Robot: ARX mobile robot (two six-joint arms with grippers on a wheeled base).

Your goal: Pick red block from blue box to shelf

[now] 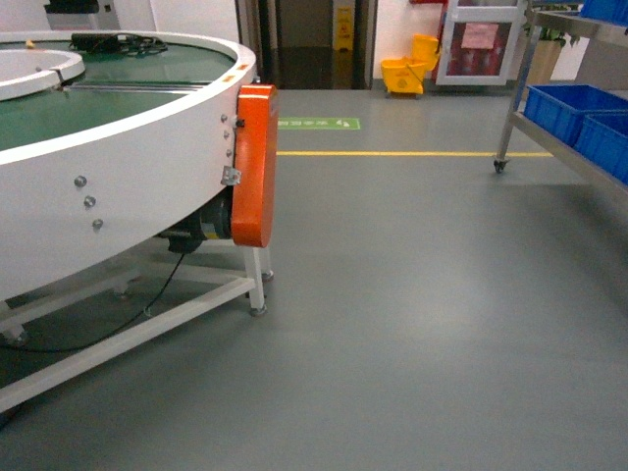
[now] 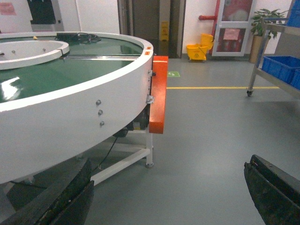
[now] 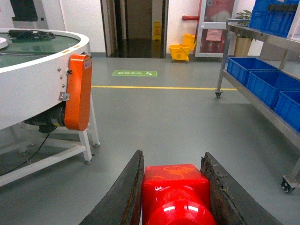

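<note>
Jaws: right gripper [image 3: 174, 187] clamps red block [image 3: 176, 194]; left gripper [image 2: 164, 187] spread, empty. Shelf [image 3: 262, 40]: far right.

No readable text anywhere, green floor marking [image 1: 318, 124] with white marks too small to read, yellow caution sign [image 3: 157, 30] in the doorway blurred, pink paper [image 2: 230, 33] on the glass door illegible

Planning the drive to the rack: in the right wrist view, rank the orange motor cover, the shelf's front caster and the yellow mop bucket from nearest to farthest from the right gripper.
Right gripper, shut on the red block:
1. Orange motor cover, left, on the conveyor's side.
2. Shelf's front caster, lower right.
3. Yellow mop bucket, far back by the wall.
</note>
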